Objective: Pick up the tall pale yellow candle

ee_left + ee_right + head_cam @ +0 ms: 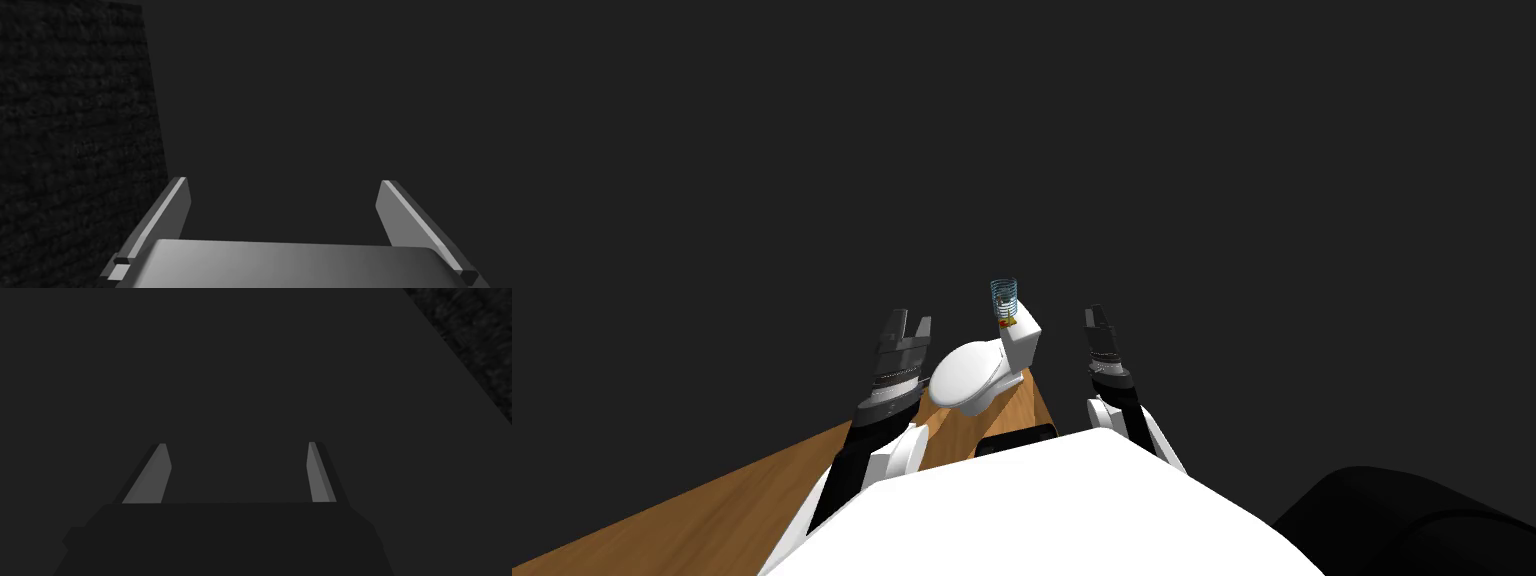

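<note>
A white toilet [967, 378] stands on a wooden floor just ahead of me. On its tank [1026, 342] stands a tall blue wire-mesh cylinder [1003, 294], with a small red and yellow thing [1006, 322] at its foot. My left gripper [911, 320] hangs open beside the bowl's left side, apart from it. My right gripper [1095, 313] is held to the right of the tank, also apart. In the left wrist view the left gripper [282, 180] is open with nothing between its fingers. The right gripper [237, 444] is open too and faces empty dark background.
The wooden floor [712, 510] runs as a strip from the lower left to the toilet. Empty dark background lies all around it. A dark rounded shape [1412, 520] sits at the lower right. A rough dark wall [70, 150] lies near the left hand.
</note>
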Robot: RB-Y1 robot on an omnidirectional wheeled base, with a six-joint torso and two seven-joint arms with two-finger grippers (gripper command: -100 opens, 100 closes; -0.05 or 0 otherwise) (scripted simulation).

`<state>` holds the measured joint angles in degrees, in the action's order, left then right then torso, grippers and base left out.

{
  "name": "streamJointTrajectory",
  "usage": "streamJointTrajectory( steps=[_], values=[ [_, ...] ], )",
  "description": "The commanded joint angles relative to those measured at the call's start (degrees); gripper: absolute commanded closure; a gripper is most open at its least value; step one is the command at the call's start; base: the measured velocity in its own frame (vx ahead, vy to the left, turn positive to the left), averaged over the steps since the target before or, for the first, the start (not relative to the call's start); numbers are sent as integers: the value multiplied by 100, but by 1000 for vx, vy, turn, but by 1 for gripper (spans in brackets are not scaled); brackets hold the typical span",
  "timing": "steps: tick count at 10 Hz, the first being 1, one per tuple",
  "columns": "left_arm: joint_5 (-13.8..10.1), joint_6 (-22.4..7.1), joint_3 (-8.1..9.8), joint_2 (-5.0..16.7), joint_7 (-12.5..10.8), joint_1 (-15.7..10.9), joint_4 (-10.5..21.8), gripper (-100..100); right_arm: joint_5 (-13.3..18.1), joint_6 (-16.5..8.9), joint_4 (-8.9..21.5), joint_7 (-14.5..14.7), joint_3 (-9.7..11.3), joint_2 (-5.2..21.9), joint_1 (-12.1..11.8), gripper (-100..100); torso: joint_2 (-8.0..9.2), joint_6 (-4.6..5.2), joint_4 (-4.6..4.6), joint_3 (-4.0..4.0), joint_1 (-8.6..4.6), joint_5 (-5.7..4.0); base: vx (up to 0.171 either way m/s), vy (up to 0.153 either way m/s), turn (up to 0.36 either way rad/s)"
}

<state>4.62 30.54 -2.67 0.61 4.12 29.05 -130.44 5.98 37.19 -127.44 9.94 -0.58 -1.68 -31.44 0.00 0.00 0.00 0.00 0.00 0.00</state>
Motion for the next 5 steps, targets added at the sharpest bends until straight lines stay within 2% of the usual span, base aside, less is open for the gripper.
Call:
streamJointTrajectory(
  steps=[1, 2, 5],
  values=[
    [45, 9, -22, 182, 57, -86, 126, -100, 0, 0, 0, 0, 0, 0, 0, 0, 0, 0, 0, 0, 0, 0, 2, 2, -20],
    [112, 22, -55, 340, 139, -211, 310, -100, 0, 0, 0, 0, 0, 0, 0, 0, -1, 1, 0, -1, 2, 0, 9, 9, -57],
    [255, 52, -126, 534, 317, -481, 704, -100, 0, 0, 0, 0, 0, 0, 0, 0, -6, 0, -2, -4, 6, 1, 11, 12, -40]
  ],
)
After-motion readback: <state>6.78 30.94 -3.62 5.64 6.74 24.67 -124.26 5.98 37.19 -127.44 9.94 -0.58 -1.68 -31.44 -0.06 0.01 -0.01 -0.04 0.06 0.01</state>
